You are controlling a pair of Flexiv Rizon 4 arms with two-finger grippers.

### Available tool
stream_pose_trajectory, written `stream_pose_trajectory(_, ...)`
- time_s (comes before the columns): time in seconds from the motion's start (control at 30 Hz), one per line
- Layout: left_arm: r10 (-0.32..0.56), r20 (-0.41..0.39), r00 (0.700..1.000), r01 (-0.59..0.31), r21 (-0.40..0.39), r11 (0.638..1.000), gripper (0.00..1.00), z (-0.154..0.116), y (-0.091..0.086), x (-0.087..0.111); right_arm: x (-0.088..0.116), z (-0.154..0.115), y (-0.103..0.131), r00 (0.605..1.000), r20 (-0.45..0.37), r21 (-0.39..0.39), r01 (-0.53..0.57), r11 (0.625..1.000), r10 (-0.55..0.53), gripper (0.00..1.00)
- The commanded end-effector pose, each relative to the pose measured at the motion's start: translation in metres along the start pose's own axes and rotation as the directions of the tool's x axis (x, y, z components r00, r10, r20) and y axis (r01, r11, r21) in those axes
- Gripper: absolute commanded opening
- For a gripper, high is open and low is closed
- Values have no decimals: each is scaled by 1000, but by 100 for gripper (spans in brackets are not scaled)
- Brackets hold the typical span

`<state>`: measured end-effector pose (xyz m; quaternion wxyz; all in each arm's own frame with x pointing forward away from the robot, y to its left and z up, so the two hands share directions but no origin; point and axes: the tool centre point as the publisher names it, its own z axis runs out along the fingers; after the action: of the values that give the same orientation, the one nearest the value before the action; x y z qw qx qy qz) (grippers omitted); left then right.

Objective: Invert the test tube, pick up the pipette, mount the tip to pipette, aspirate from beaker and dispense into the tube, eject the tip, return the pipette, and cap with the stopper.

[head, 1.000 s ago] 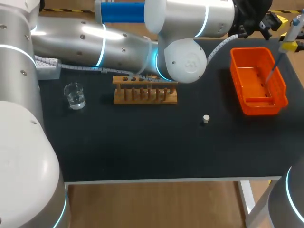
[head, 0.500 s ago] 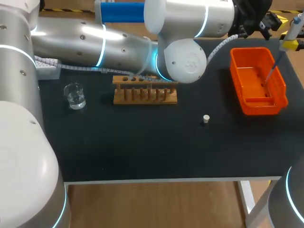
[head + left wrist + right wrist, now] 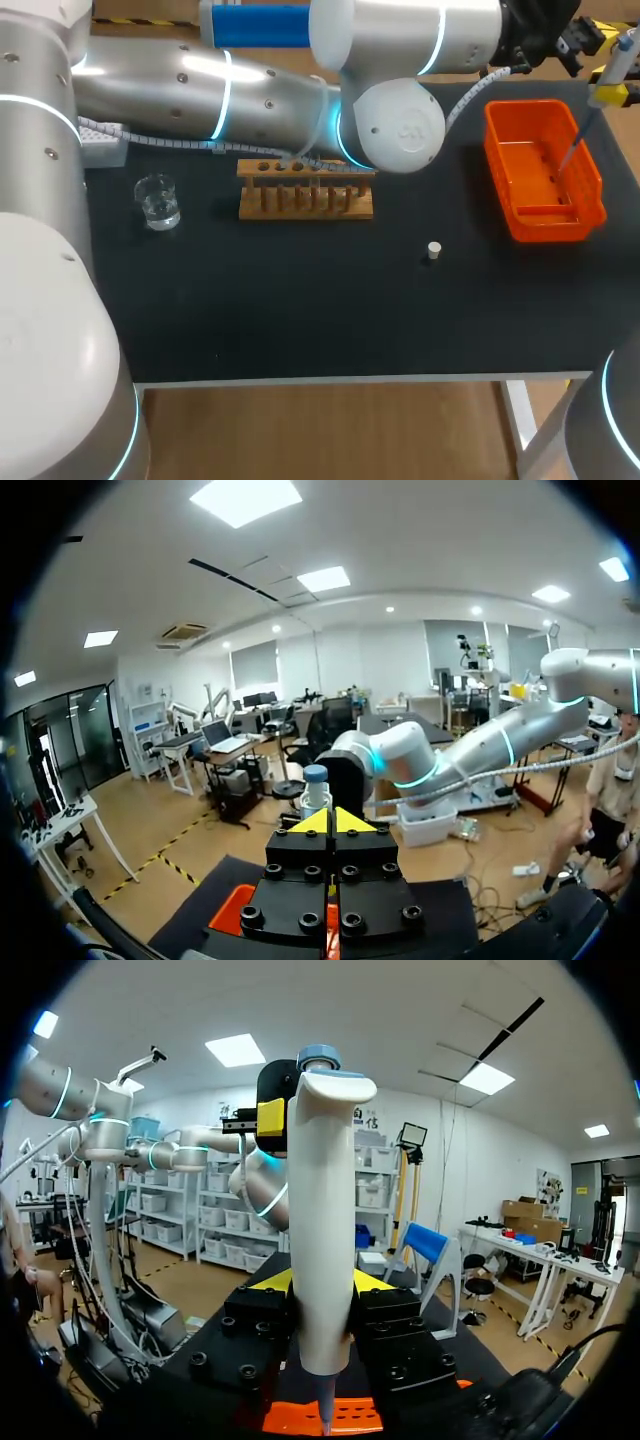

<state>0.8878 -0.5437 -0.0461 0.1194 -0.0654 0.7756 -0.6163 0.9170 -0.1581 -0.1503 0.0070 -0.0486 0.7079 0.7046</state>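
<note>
Holds the pipette (image 3: 322, 1240) upright in the right end effector (image 3: 322, 1285), yellow-tipped fingers clamped on the white body from both sides, button end uppermost. Hangs its thin tip above the orange bin (image 3: 497, 150) at the far right of the black table (image 3: 300, 320); cannot tell whether it touches the bin. Shows the left end effector (image 3: 332, 822) with yellow tips pressed together and nothing between them, raised by the far right edge, the pipette's top just ahead of it. Near the table's middle, apart from the bin, a small white stopper (image 3: 433, 250). Further left, partly under the left arm, the wooden test tube rack (image 3: 305, 190); beyond that, near the left edge, the glass beaker (image 3: 157, 200) with clear liquid
</note>
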Motion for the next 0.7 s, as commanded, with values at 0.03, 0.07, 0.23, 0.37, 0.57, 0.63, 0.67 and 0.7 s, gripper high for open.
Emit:
stream_pose_trajectory(0.03,3,-122,992,13,130,991,0,9,4,-7,-1,-2,1,1000,-4,2,0,1000,0,0)
stream_pose_trajectory(0.07,2,-123,992,15,132,991,0,10,4,-8,-1,-2,1,1000,-4,2,0,1000,0,0)
stream_pose_trajectory(0.23,-8,-124,992,27,156,987,0,15,4,-12,-1,-2,1,1000,-4,2,0,1000,0,0)
stream_pose_trajectory(0.37,-8,-129,992,30,169,985,0,19,2,-15,-1,-2,1,1000,-4,2,0,1000,0,0)
stream_pose_trajectory(0.57,-5,-136,991,30,180,983,0,24,-1,-17,-1,-2,1,1000,-4,2,0,1000,0,0)
stream_pose_trajectory(0.63,-4,-138,990,29,182,983,0,25,-2,-17,-1,-2,1,1000,-4,2,0,1000,0,0)
stream_pose_trajectory(0.67,-4,-140,990,30,184,983,0,26,-2,-17,-1,-2,1,1000,-4,2,0,1000,0,0)
stream_pose_trajectory(0.7,-4,-141,990,30,185,982,0,27,-2,-17,-1,-2,1,1000,-4,2,0,1000,0,0)
